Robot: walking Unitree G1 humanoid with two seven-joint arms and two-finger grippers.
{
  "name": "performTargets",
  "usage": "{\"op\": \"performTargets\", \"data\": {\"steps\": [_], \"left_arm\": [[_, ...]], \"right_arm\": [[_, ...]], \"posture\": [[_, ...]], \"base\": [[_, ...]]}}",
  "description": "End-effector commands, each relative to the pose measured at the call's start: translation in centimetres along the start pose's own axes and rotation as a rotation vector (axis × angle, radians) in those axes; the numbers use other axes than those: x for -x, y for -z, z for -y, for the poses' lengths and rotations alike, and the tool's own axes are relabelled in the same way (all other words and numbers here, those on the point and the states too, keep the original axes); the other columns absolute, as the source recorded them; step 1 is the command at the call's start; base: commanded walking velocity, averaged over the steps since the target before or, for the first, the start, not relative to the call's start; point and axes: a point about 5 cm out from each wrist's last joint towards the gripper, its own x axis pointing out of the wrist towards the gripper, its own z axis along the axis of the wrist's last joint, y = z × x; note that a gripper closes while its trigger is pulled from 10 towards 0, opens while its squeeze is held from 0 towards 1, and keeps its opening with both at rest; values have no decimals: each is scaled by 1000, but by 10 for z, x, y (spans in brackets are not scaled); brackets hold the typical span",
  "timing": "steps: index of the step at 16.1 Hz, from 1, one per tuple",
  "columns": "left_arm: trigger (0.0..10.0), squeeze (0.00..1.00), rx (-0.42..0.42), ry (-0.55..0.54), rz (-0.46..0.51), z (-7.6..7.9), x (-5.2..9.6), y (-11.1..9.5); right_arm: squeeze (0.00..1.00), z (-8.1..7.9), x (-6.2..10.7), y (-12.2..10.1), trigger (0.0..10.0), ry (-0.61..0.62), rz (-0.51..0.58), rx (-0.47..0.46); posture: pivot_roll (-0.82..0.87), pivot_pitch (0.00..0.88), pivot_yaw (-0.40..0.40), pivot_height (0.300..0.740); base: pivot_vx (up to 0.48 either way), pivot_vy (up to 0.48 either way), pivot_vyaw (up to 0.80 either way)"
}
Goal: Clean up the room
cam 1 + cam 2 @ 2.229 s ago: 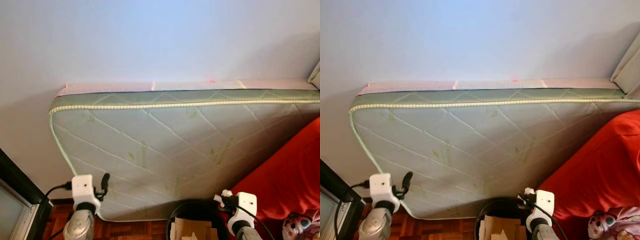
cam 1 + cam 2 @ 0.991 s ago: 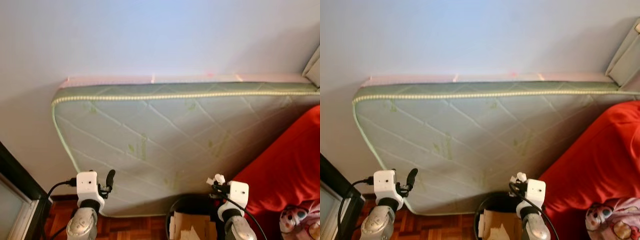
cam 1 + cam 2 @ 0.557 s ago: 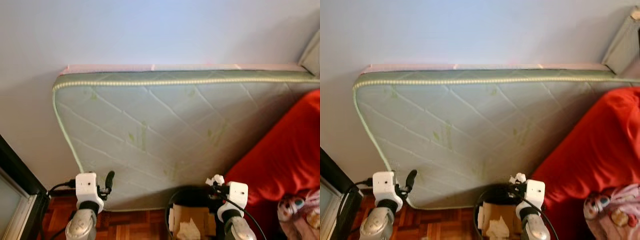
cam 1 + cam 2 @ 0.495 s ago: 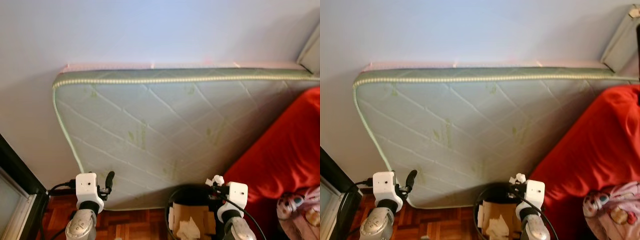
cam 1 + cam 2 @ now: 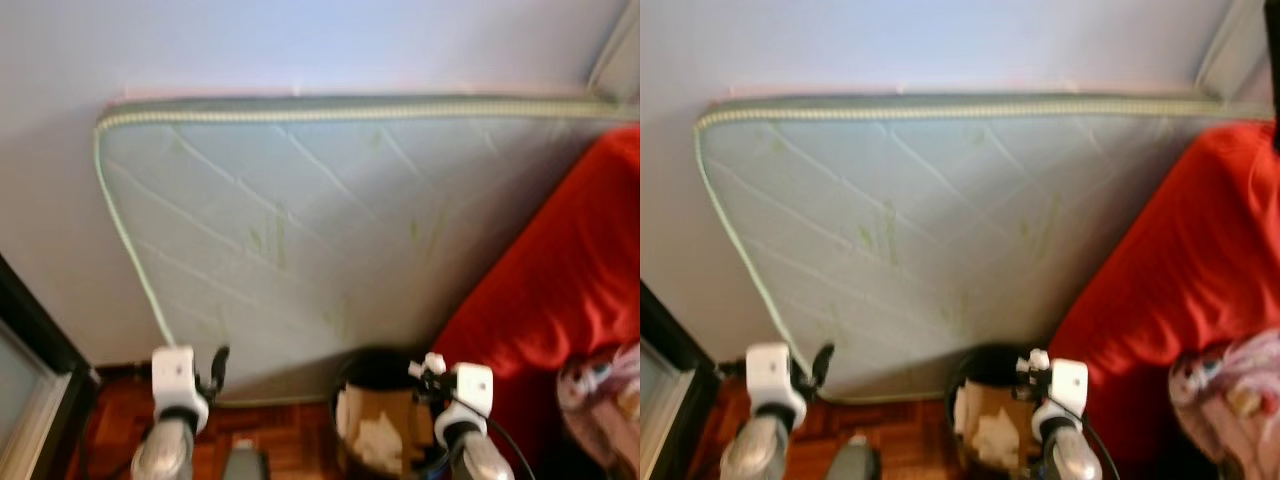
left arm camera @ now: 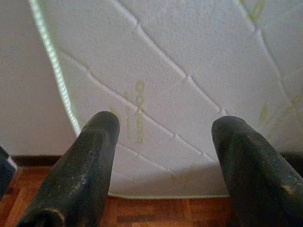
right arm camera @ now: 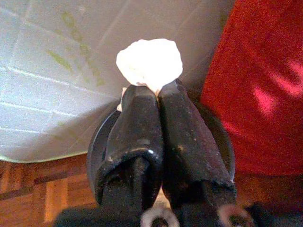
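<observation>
My right gripper (image 7: 156, 90) is shut on a crumpled white paper wad (image 7: 149, 61), held just above the black round waste bin (image 7: 97, 151). In the head views that gripper (image 5: 428, 365) hangs over the bin (image 5: 350, 372), which holds cardboard and crumpled paper (image 5: 378, 435). My left gripper (image 6: 163, 127) is open, its black fingers (image 6: 90, 161) spread with nothing between them, pointing at the lower edge of the leaning mattress (image 6: 189, 71). It sits low at the left (image 5: 218, 362) in the left eye view.
A pale green quilted mattress (image 5: 330, 230) leans on the wall. A red blanket-covered sofa (image 5: 560, 280) stands at the right, with a pink patterned cloth (image 5: 1230, 385) on it. A dark-framed door or cabinet (image 5: 30, 370) is at far left. The floor is wood parquet (image 5: 270, 450).
The camera has tilted down and the picture is blurred, so more of the bin and floor shows. Both arms have moved lower, with the right still shut on the paper wad.
</observation>
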Motion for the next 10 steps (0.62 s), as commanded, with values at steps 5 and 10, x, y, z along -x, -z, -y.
{"op": "performTargets", "data": {"steps": [5, 10], "left_arm": [[10000, 0, 9, 1, 8, 1, -5, -5], [10000, 0, 17, 5, 7, 3, -4, -5]], "right_arm": [[0, -4, -2, 3, 10000, -49, -37, -10], [0, -4, -1, 9, 10000, -49, -78, -4]], "posture": [[111, 0, -69, 636], [112, 0, -68, 636]], "base": [[0, 0, 0], [0, 0, 0]]}}
